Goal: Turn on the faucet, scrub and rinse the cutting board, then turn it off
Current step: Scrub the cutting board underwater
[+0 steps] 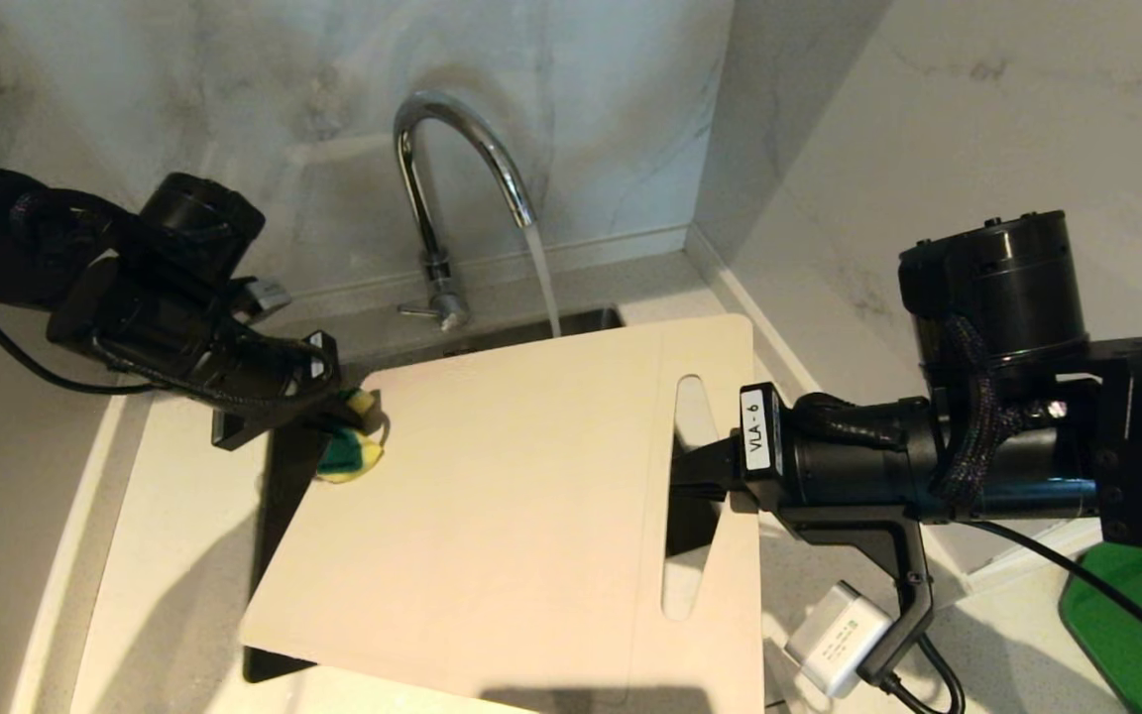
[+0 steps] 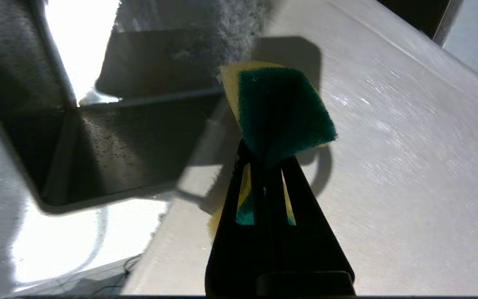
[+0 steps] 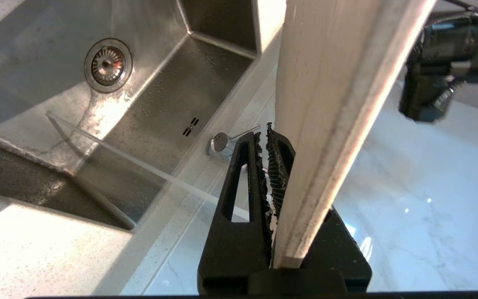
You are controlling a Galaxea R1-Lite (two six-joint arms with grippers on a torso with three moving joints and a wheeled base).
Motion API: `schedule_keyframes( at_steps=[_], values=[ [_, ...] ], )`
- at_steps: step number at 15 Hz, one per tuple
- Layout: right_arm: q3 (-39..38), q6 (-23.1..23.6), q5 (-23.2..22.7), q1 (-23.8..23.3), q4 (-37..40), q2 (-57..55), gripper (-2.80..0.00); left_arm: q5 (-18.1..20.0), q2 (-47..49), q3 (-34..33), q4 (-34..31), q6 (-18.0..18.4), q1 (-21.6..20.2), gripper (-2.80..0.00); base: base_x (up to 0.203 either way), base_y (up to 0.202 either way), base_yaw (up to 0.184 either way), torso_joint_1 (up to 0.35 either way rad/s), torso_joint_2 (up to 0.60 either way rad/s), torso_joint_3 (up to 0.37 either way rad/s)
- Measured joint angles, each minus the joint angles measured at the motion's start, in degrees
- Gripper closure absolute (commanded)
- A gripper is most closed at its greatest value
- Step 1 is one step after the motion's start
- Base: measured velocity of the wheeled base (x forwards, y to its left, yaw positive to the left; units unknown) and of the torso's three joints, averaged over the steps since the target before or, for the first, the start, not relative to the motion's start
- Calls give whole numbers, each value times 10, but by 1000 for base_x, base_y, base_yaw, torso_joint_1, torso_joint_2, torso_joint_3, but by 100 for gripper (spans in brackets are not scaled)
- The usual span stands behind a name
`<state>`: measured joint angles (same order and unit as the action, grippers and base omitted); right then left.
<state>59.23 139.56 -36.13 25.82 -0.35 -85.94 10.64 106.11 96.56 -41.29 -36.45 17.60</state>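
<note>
Marble walls surround the sink (image 3: 147, 104), where the faucet (image 1: 452, 149) runs. Right end effector (image 1: 700, 471) clamps the board (image 1: 512, 496) by its slot edge, tilted over the basin. Left end effector (image 1: 338, 436), beside the board's corner, pinches a sponge (image 1: 353, 451). Scrubbing is in hand; next, I think, the sponge must press and sweep across.

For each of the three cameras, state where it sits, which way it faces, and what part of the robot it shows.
Head view: high, looking down at the faucet running over the cutting board; both arms show.
Left wrist view: behind the left pincer, shut on a sponge near the board's face.
Right wrist view: behind the right pincer, clamping the board's edge, facing the sink.
Shared: all three show the board.
</note>
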Motion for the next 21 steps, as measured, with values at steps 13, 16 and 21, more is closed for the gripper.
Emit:
schedule_keyframes(
  at_steps=[13, 16, 21],
  values=[
    [1, -6, 0, 0, -1, 1, 0, -36, -94, -5, -30, -47, 216, 0, 0, 0, 0, 0, 0, 0],
    [0, -7, 0, 0, -1, 2, 0, -128, -92, -8, -33, -57, 321, 0, 0, 0, 0, 0, 0, 0],
    [-4, -7, 1, 0, -1, 2, 0, -196, -73, -13, -29, -60, 353, 0, 0, 0, 0, 0, 0, 0]
  ],
)
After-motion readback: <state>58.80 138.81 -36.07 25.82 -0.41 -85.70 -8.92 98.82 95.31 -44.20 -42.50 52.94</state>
